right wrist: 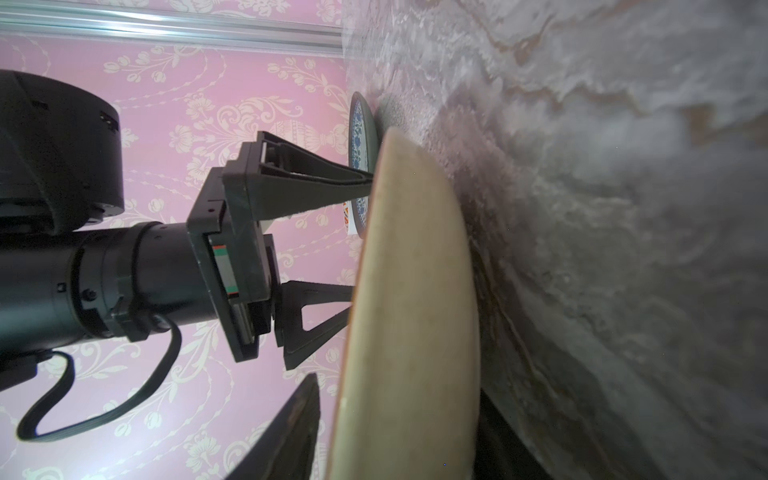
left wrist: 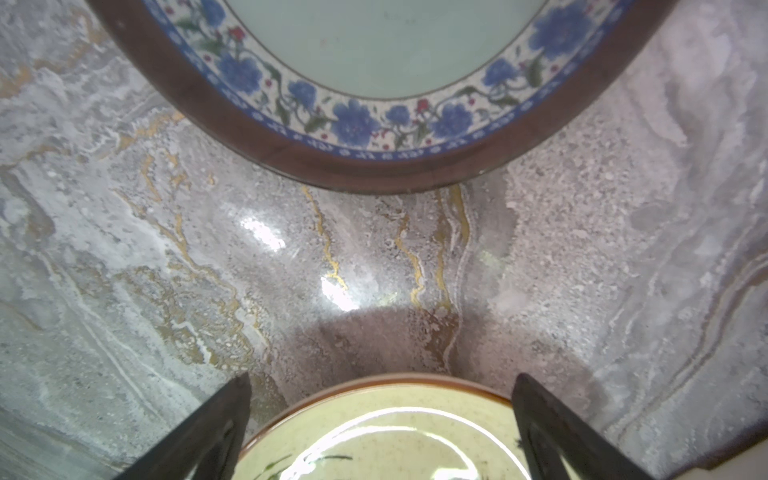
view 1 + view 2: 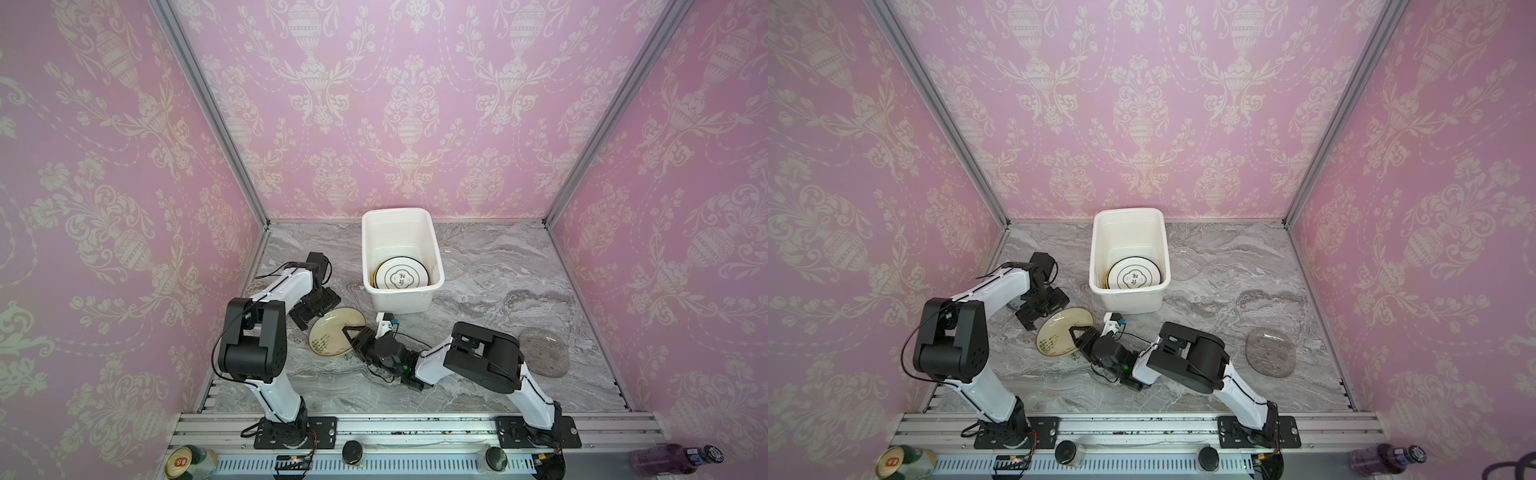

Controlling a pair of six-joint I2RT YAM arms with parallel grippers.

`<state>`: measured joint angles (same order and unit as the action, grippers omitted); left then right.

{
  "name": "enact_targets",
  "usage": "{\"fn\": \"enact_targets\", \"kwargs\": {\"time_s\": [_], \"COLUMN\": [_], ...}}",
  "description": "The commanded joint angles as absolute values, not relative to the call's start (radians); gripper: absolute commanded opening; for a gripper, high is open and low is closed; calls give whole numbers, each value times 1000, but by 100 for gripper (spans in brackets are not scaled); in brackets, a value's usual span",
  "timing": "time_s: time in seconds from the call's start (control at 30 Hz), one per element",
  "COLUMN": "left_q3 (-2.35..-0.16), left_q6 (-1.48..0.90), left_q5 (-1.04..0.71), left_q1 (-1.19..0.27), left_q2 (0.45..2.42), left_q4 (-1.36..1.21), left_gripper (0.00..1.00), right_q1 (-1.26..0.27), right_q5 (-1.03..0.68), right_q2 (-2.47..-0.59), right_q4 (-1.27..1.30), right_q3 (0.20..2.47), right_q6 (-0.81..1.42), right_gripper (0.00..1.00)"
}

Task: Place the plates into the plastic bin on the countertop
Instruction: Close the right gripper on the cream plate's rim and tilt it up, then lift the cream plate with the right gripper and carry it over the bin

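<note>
Jaws of right gripper (image 3: 352, 336) half-spread astride cream plate (image 3: 330, 338) rim, one finger over, one under; clamped or not, cannot tell. Left gripper (image 3: 318, 309) jaws spread wide at plate's far rim. Plate appears tilted on countertop (image 3: 478, 291). Done: stack in bin (image 3: 401, 301), white plate (image 3: 401, 276) topmost. Outstanding: cream plate, blue plate (image 2: 374, 124), two glass plates (image 3: 544, 351).

Soft, even light is cast from above, and straight edges look straight in both top views. White glare is seen on the tabletop (image 2: 266, 237) and the cream plate (image 2: 386, 436). In the right wrist view the tabletop is blurred.
</note>
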<state>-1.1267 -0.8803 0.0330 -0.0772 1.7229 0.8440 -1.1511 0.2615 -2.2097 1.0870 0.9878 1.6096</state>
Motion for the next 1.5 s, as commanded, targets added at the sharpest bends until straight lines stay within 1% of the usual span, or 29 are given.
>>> {"fn": "enact_targets", "kwargs": {"time_s": [0.0, 0.27, 0.53, 0.83, 1.03, 1.3, 1.47], "left_q3": [-1120, -1133, -1128, -1126, -1138, -1131, -1134], "left_q6": [-857, -859, -861, -857, -841, -837, -818], "left_q5": [23, 26, 21, 10, 24, 60, 77], "left_q1": [-89, -89, -90, -90, -90, -89, -89], "left_q2": [1715, 1712, 1709, 1674, 1614, 1449, 1332], "left_q4": [914, 922, 916, 917, 948, 955, 937], "left_gripper": [99, 99, 99, 99, 99, 99, 99], "right_q1": [-1144, -1140, -1135, -1132, -1129, -1116, -1110], "right_q5": [279, 251, 226, 221, 185, 78, 9], "right_q2": [-2215, -2207, -2190, -2104, -2006, -1796, -1686], "right_q4": [1076, 995, 965, 891, 815, 570, 342], "right_q3": [985, 983, 991, 975, 922, 870, 911], "right_q6": [1642, 1690, 1662, 1580, 1539, 1429, 1309], "right_gripper": [51, 44, 35, 17, 13, 13, 13]}}
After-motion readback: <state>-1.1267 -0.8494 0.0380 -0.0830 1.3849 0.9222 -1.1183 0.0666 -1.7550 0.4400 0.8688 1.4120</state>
